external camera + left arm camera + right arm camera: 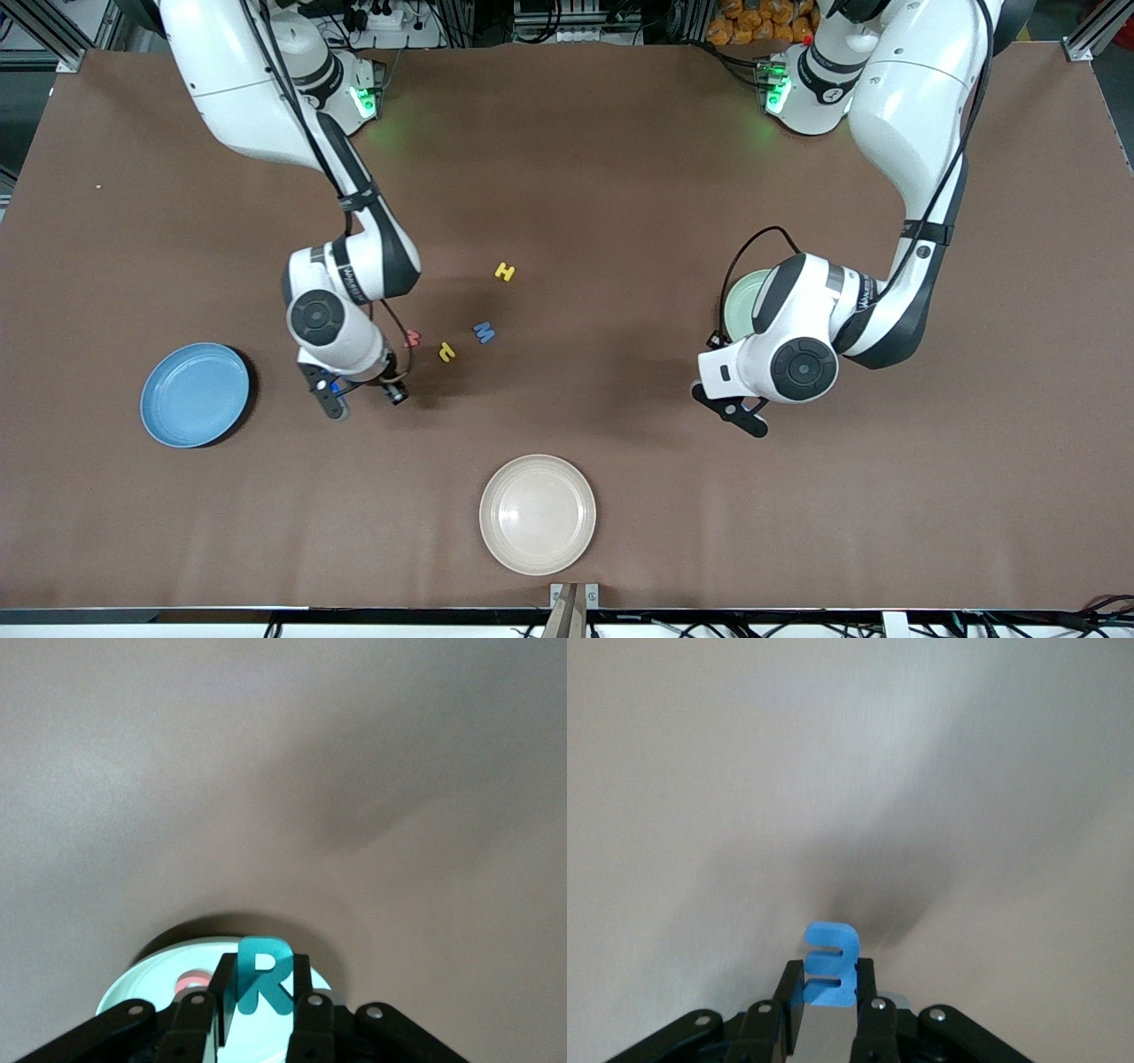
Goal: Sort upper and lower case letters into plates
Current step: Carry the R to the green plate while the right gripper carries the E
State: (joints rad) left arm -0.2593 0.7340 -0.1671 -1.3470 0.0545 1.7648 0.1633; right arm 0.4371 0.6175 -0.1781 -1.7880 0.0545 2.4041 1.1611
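brown matte table (620, 177) spans between both arm bases.

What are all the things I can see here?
Blue plate: one, toward the right arm's end of the table.
Mint plate: one, pale green, under the left arm, a red letter in it.
Cream plate: one, nearest the front camera.
Loose letters: four mid-table; yellow H, blue M, yellow letter, red letter.
Teal R: one, held over the mint plate.
Blue letter: one, held.
Left gripper: shut on the teal R.
Right gripper: shut on the blue letter, beside the blue plate.
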